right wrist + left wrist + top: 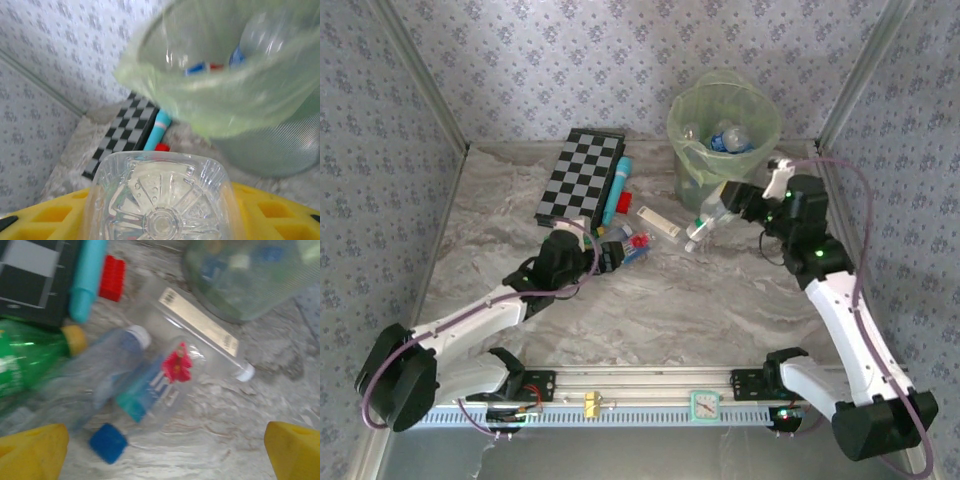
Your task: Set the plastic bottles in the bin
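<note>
right tool [725, 208]: clamped on clear bottle [160, 200] | bin [692, 170]: far-right bench corner, just beside held bottle, toward far edge | left tool [162, 450]: wide open over loose bottles [150, 385] mid-bench, farther from bin

- One bin [724, 125], far right.
- At least two bottles [730, 138] inside it; the full count is unclear.
- Four more seen lying on the table [720, 300], left of the bin: one green bottle [25, 357] and three clear bottles [200, 327].
- One held bottle [160, 200], clear, raised near the bin.
- One cyan tube [617, 190].
- One red block [112, 277].
- One checkerboard [578, 175], far, left of the bin.
- Two arms: left arm [490, 305], right arm [840, 300].
</note>
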Tool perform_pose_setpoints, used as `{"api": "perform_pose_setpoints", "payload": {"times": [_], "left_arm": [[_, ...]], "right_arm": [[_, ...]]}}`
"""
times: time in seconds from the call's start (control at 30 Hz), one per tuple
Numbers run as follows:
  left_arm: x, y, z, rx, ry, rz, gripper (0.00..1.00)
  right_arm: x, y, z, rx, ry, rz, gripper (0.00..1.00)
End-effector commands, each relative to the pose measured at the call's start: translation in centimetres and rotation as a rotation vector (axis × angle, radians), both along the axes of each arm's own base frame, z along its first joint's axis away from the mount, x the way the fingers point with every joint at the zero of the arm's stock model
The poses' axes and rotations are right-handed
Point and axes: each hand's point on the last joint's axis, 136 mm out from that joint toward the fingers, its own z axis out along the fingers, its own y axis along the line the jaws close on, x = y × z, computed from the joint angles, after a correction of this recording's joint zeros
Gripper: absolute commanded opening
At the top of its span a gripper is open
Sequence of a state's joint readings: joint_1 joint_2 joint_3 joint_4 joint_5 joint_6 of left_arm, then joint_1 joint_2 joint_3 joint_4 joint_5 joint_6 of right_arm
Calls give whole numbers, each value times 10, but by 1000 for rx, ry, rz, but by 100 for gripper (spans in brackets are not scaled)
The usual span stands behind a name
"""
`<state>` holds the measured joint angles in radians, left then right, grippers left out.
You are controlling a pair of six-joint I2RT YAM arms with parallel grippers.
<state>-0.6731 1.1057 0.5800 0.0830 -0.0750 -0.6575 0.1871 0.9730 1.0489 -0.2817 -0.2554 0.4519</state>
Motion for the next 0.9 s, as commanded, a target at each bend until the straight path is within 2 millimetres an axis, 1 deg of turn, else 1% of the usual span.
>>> {"api": "perform_pose_setpoints", "payload": {"times": [0.0, 0.07, 0.1, 0.17, 0.23, 0.3, 0.37, 0.47, 0.6, 0.7, 0.87], "left_arm": [[2, 36, -11, 54, 48, 163, 100], [1, 63, -29, 100, 125, 285, 100], [-1, 73, -38, 115, 165, 328, 100], [-6, 87, -54, 125, 228, 377, 100], [-10, 91, -63, 118, 259, 388, 100], [-13, 94, -68, 108, 268, 399, 100], [-14, 96, -72, 107, 276, 414, 100], [-15, 100, -72, 118, 290, 434, 100], [-12, 97, -65, 106, 279, 427, 100], [-11, 95, -58, 76, 250, 418, 100], [-10, 101, -41, 25, 176, 446, 100]], "right_arm": [[-3, -21, 40, -87, -88, -45, 52], [1, -32, 73, -96, -165, -84, 51], [4, -38, 85, -98, -199, -104, 51], [11, -45, 106, -97, -253, -130, 50], [20, -52, 126, -94, -304, -156, 50], [31, -61, 146, -95, -356, -194, 49], [46, -71, 155, -97, -376, -243, 48], [73, -81, 163, -73, -383, -281, 48], [108, -77, 162, -56, -378, -264, 47], [131, -73, 149, -54, -337, -249, 47], [158, -61, 120, -54, -252, -205, 48]]}}
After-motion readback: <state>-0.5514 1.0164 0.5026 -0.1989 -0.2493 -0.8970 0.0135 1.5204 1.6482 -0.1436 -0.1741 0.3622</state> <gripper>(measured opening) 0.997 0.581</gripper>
